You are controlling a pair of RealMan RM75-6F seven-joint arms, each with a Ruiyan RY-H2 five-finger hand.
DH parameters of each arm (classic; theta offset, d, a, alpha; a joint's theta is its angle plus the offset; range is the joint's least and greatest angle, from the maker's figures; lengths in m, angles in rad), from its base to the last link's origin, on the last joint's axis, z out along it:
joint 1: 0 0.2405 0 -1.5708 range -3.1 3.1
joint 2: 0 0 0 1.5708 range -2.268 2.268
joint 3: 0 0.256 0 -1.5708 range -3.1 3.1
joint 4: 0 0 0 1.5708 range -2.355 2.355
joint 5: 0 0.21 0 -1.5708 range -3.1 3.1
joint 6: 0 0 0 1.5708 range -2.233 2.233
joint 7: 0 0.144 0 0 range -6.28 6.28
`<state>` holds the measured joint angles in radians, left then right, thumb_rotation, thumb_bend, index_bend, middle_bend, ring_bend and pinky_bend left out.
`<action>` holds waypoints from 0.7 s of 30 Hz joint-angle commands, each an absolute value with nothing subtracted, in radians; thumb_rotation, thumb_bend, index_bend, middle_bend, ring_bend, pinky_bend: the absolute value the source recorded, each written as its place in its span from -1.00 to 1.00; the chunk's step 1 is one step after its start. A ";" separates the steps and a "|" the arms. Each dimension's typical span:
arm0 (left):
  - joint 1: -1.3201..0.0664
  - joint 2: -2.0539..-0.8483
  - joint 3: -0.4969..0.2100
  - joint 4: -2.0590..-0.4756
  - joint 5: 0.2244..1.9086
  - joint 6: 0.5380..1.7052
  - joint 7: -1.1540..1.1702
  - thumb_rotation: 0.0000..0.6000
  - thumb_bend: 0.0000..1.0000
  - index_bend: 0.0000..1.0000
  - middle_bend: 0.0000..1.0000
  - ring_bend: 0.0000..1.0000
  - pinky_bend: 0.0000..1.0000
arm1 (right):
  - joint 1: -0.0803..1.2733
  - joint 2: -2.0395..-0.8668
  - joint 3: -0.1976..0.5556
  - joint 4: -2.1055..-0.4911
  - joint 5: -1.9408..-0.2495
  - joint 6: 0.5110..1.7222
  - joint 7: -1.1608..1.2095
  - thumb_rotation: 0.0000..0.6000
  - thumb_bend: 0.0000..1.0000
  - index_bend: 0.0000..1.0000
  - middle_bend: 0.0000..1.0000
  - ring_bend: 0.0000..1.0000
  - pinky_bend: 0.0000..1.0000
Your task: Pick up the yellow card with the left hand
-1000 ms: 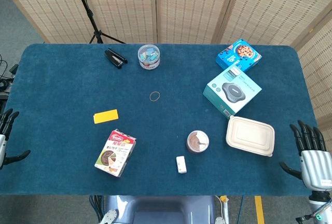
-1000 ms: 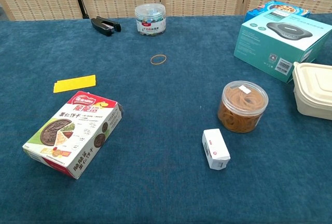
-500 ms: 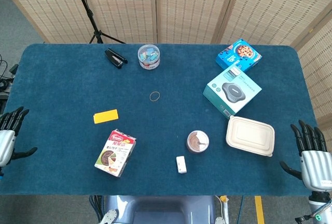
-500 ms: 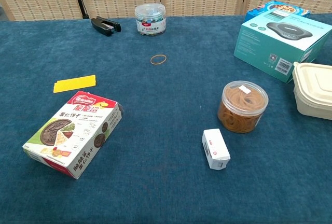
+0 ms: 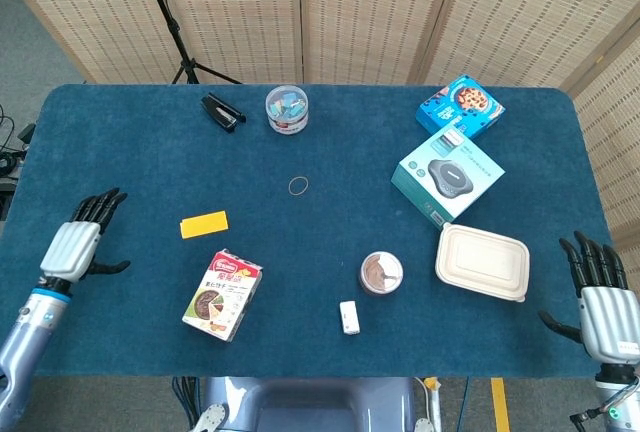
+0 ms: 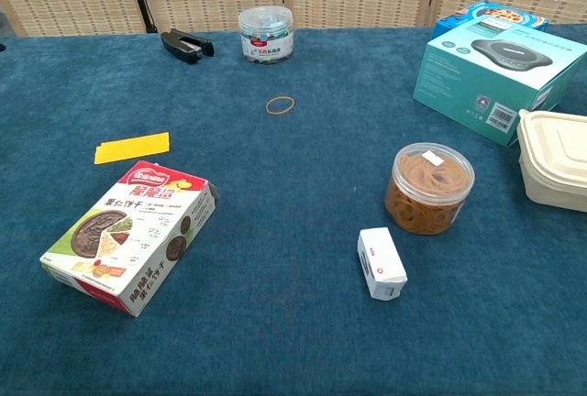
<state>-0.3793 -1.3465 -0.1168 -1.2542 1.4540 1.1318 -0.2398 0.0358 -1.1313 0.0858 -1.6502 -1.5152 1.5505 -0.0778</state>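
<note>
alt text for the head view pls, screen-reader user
Over a blue table, the open left hand hovers left of the flat yellow card, not touching it. The open right hand waits at the right edge.

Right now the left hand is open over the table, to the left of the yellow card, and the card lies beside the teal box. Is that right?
Not quite. The yellow card lies beside the biscuit box, not the teal box, which sits on the far side of the table. The head view shows this. The rest holds: the left hand is open over the table, left of the card.
</note>
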 commanded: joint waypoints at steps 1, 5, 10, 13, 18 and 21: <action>-0.418 -1.400 -0.139 -1.206 1.434 1.106 -0.207 1.00 -0.77 -1.00 -1.00 -1.00 -1.00 | 0.039 -1.131 0.088 -1.646 -1.507 1.541 -0.070 1.00 -1.00 -1.00 -1.00 -1.00 -1.00; -0.450 -1.469 -0.148 -1.144 1.419 1.085 -0.204 1.00 -0.75 -1.00 -1.00 -1.00 -1.00 | 0.043 -1.130 0.090 -1.639 -1.496 1.529 -0.050 1.00 -1.00 -1.00 -1.00 -1.00 -1.00; -0.479 -1.526 -0.154 -1.091 1.395 1.053 -0.190 1.00 -0.70 -0.96 -1.00 -1.00 -1.00 | 0.047 -1.128 0.093 -1.631 -1.482 1.516 -0.031 1.00 -1.00 -1.00 -1.00 -1.00 -1.00; -0.495 -1.552 -0.157 -1.070 1.379 1.034 -0.174 1.00 -0.63 -0.94 -1.00 -1.00 -1.00 | 0.050 -1.128 0.094 -1.625 -1.475 1.508 -0.023 1.00 -1.00 -1.00 -1.00 -1.00 -1.00; -0.513 -1.585 -0.159 -1.040 1.357 1.011 -0.154 1.00 -0.62 -0.97 -1.00 -1.00 -1.00 | 0.053 -1.129 0.096 -1.619 -1.466 1.497 -0.014 1.00 -1.00 -1.00 -1.00 -1.00 -1.00; -0.520 -1.599 -0.154 -1.032 1.350 0.997 -0.145 1.00 -0.62 -0.99 -1.00 -1.00 -1.00 | 0.056 -1.130 0.097 -1.615 -1.461 1.492 -0.011 1.00 -1.00 -1.00 -1.00 -1.00 -1.00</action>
<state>-0.5181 -1.5966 -0.1555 -1.0331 1.3517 0.9986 -0.1465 0.0555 -1.1295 0.0966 -1.6154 -1.4606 1.4922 -0.0108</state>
